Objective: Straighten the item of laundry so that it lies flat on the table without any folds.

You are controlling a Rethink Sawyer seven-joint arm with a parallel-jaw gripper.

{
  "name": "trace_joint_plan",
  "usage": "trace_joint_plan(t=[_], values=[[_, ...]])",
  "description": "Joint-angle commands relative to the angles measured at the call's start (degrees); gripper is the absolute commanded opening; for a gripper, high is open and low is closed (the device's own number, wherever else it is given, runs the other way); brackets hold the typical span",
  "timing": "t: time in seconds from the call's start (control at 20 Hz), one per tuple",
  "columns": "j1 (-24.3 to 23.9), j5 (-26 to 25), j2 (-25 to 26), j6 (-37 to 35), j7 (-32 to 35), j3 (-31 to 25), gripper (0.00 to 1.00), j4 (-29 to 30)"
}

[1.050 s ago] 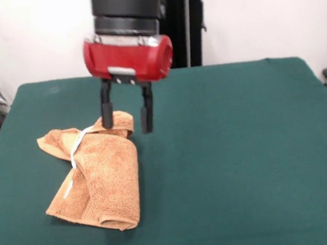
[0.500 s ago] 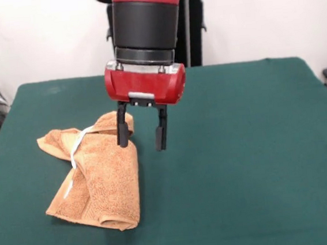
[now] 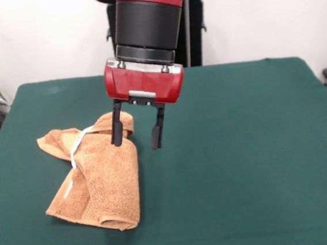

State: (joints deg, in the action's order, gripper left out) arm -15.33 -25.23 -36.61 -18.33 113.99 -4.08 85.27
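hand [image 3: 136, 135] wide, empty, over towel's far edge, likely lining up a pinch | towel [image 3: 99, 175] doubled over, tag [image 3: 77, 143] on top | bench [image 3: 241, 150] roomy for unfolding

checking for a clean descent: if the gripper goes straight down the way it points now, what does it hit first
Probably the towel. The open gripper points down at the towel's far right edge: one finger shows in front of the cloth, the other over bare table. Depth is unclear from this one view, so it may miss the cloth.

One camera looks across the green table [image 3: 247, 149] from its near end, slightly above, facing the white wall [image 3: 269, 14].
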Motion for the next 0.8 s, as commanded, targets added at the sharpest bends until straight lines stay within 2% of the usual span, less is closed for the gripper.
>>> trace_joint_plan(t=[0.05,0.2,0.35,0.5,0.65,0.8], values=[[-7.64,2.54,-1.25,-22.82,-20.36,-14.64,1.00,1.18],[-10.11,4.37,-1.51,-30.71,-22.51,-17.85,1.00,2.58],[-11.77,3.56,-2.95,-39.97,-26.28,-19.08,1.00,1.47],[-14.08,1.84,-3.97,-42.60,-28.53,-20.57,1.00,3.02],[-16.84,-0.63,-1.41,-37.04,-29.43,-22.77,1.00,6.06],[-17.89,-4.34,2.62,-25.48,-27.25,-24.27,1.00,6.92]])
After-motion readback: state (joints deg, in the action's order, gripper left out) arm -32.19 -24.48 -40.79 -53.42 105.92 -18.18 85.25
